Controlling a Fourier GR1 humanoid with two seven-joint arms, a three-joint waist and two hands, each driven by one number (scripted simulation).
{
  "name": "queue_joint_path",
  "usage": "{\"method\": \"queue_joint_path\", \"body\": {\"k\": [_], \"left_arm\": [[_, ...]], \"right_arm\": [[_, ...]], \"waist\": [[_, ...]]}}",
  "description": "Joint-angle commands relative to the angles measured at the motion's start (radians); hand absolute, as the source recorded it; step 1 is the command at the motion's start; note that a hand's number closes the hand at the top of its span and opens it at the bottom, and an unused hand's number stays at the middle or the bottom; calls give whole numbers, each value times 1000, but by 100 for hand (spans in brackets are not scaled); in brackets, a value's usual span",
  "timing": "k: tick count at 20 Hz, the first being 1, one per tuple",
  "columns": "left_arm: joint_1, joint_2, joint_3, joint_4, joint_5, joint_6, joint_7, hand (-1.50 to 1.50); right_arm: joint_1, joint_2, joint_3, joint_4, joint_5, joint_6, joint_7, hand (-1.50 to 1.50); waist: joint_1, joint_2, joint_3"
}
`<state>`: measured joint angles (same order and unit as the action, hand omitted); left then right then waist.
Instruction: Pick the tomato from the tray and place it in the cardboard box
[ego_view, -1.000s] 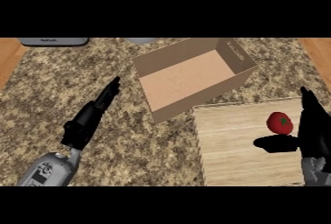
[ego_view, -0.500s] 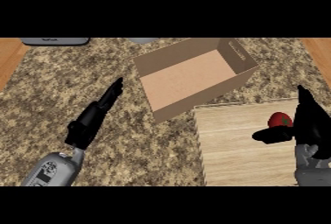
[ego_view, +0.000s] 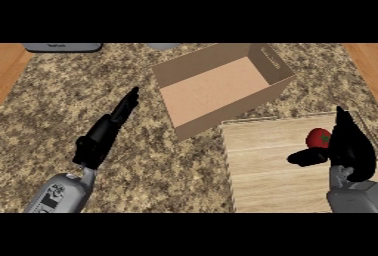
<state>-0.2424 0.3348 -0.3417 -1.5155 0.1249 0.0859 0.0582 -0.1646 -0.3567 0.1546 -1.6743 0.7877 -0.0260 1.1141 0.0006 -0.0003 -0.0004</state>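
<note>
A red tomato (ego_view: 317, 137) lies on the right part of the pale wooden tray (ego_view: 269, 167). My right hand (ego_view: 348, 150) stands against the tomato's right side and hides part of it. Its fingers point up and are nearly straight, and its thumb (ego_view: 306, 158) reaches out just below the tomato, so the hand is open. The open cardboard box (ego_view: 221, 90) sits tilted just beyond the tray's far left corner, and nothing shows inside it. My left hand (ego_view: 105, 134) rests open at the left, fingers straight and pointing up toward the box, holding nothing.
The counter top (ego_view: 148, 165) is speckled granite with wooden strips at its left and right edges. A grey flat object (ego_view: 63, 47) lies at the far left edge, and another grey item (ego_view: 162, 46) peeks in at the top.
My right hand has closed in slightly on the tomato, its thumb rising toward the fruit's underside. The tomato, box, tray and left hand have stayed in place.
</note>
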Motion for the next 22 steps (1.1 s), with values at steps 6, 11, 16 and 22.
{"method": "queue_joint_path", "body": {"k": [6,11,16,22], "left_arm": [[-4,-34,74,29,-45,-50,-8,0],[15,-67,53,17,-95,-52,-11,0],[35,-107,79,18,-115,-77,-15,0],[22,-120,101,-44,-140,-114,64,0]], "right_arm": [[-19,65,-70,50,55,48,38,-150],[-80,125,-90,164,62,67,22,-150],[-19,140,-110,127,74,87,0,-150],[-10,154,-152,210,71,76,-72,-150]], "waist": [[0,0,0],[3,1,0],[-1,0,0],[-1,0,0]]}}
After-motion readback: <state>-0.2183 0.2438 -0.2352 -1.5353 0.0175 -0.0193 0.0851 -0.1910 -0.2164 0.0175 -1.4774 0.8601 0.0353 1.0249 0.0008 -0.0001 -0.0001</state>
